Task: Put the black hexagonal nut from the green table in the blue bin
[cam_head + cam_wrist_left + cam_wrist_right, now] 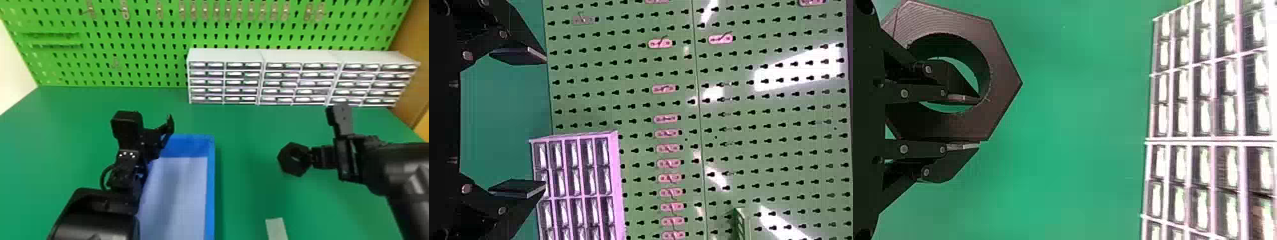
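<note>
My R claw (pixel 314 158) is part-closed, pinching the black hex nut (pixel 287 166) w/ 1 finger thru its hole, R of blue bin (pixel 210 191); L claw (pixel 162 131) gapes wide, empty

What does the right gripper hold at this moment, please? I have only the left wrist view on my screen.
Observer: The right gripper holds the black hexagonal nut; the right wrist view shows it.
Operator: How are its fingers placed on the nut?
Observer: One finger is in the nut's hole, the other lies along an outer side, with the nut's wall between them.
Operator: And the bin, is the nut already above it?
Observer: No. In the head view, the blue bin stands on the green table, and the nut is to the right of it.
</note>
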### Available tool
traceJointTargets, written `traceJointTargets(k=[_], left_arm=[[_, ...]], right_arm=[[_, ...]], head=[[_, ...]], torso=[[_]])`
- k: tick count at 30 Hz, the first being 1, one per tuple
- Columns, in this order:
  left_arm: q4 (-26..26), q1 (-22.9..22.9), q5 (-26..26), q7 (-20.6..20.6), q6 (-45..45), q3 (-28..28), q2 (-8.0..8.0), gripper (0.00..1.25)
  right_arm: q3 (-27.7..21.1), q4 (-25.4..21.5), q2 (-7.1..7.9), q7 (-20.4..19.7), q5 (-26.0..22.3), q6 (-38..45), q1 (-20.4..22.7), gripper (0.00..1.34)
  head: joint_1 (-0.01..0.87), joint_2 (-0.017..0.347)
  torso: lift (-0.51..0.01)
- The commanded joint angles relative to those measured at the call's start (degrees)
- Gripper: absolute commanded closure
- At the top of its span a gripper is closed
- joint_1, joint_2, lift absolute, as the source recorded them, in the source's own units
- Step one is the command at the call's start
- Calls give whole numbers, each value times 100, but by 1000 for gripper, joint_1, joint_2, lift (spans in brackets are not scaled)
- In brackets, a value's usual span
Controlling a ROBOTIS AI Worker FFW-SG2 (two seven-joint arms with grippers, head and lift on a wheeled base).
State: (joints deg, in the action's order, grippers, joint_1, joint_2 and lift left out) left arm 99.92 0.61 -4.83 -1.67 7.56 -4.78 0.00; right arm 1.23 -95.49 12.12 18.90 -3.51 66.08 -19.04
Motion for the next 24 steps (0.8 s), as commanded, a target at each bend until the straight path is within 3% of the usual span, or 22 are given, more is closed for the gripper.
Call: traceJointTargets(k=[1,12,24], left_arm=[[-7,0,0,0,0,-6,-15,369],[-7,0,0,0,0,-23,-15,369],[-16,0,0,0,0,-32,-15,369]], right_arm=[[-211,-365,-114,0,0,-288,120,1087],[-404,-1025,-175,-9,-114,-947,252,1087],[-554,-1394,-263,-167,-229,-1686,515,1087]], head=[[657,57],[657,57],[657,57]], torso=[[-95],[-95],[-95]])
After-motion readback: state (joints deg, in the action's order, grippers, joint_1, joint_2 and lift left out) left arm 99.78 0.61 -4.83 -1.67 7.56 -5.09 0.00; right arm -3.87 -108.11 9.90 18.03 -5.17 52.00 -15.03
